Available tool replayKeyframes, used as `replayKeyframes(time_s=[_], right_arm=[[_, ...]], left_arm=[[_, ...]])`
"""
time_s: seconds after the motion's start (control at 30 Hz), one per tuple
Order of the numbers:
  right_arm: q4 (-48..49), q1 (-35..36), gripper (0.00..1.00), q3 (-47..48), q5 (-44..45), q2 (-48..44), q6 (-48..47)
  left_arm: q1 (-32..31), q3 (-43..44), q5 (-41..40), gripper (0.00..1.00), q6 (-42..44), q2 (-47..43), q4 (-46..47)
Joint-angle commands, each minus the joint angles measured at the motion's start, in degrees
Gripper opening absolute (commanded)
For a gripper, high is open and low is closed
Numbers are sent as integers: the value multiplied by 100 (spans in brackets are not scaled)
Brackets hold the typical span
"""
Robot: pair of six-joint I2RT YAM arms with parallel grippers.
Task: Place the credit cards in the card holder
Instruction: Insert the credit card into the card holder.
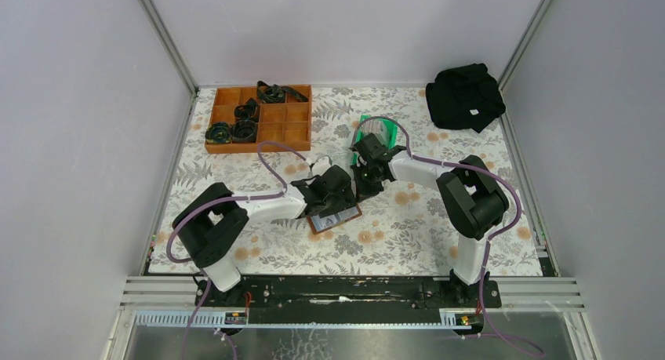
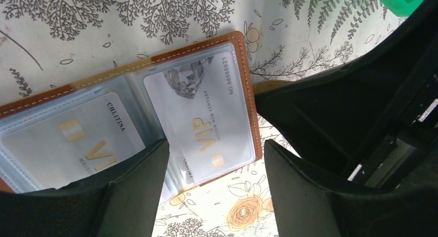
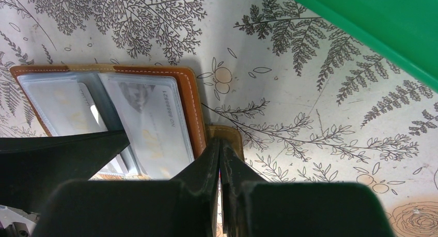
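Worktop [image 1: 408,234]: I see a pale cover printed with grey ferns and orange flowers.
Tray [image 1: 259,147]: wooden, split into compartments, far left.
Tray contents [image 1: 235,129]: black coiled pieces in several compartments; I can't tell what they are.
Bin [image 1: 362,131]: green plastic, near the middle.
Cloth bundle [image 1: 464,96]: black, crumpled, far right corner.

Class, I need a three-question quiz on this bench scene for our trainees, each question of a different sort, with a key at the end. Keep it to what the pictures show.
1. True or false: the card holder lies open on the table with credit cards in its clear sleeves.
2. The left gripper above the holder is: A open; B shut on a card; C shut on nothing.
3. Short answer: the right gripper is shut. Which part of the holder are its tips at?

Key
1. True.
2. A.
3. The snap tab.
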Motion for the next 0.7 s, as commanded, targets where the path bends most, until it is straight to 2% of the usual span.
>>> replayKeyframes(time_s=[0.0,0.37,0.67], right_arm=[[-261,38,7,-288,134,258,-65],[-225,30,7,-302,129,289,-50],[-178,-32,7,-360,231,164,0]], left_arm=[[21,237,58,74,-24,208,175],[22,372,-151,74,28,-41,-131],[21,340,-1008,80,16,-1000,-1018]])
